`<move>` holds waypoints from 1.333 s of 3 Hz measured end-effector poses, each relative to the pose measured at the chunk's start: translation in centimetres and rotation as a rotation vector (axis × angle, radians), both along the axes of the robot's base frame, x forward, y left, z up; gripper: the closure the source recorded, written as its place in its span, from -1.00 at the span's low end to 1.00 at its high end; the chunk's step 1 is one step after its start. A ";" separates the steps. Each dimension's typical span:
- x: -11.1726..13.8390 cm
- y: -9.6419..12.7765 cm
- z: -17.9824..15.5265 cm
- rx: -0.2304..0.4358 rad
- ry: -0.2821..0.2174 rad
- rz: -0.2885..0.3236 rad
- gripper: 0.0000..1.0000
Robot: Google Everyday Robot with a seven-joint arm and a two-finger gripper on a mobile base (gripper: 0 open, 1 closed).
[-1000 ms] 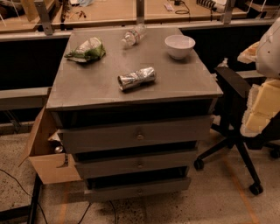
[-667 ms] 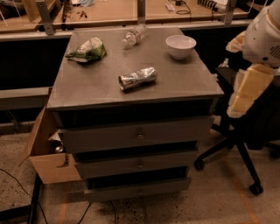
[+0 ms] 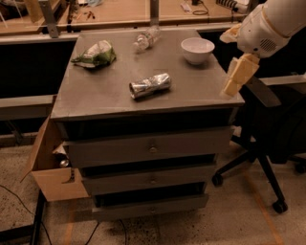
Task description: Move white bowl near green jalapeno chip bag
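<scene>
The white bowl stands upright at the back right of the grey cabinet top. The green jalapeno chip bag lies at the back left, wrinkly with a silvery-white patch. My gripper hangs from the white arm at the cabinet's right edge, in front and to the right of the bowl and apart from it. It holds nothing that I can see.
A shiny silver can lies mid-top. A clear plastic bottle lies at the back between bag and bowl. A black office chair stands right of the cabinet, a cardboard box at its left. A wooden bench runs behind.
My arm and gripper have moved left, from beside the chair to the cabinet's right edge near the bowl. The objects on top have not moved.
</scene>
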State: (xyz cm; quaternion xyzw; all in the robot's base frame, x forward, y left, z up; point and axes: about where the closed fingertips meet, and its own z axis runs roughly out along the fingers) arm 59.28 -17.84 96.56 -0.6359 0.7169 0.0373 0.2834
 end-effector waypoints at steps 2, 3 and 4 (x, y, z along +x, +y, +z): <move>6.8 -2.1 -1.1 0.131 -0.200 -0.137 -1.00; 7.6 -2.0 -1.1 0.137 -0.216 -0.154 -1.00; 10.1 -2.1 -2.5 0.105 -0.234 -0.223 -1.00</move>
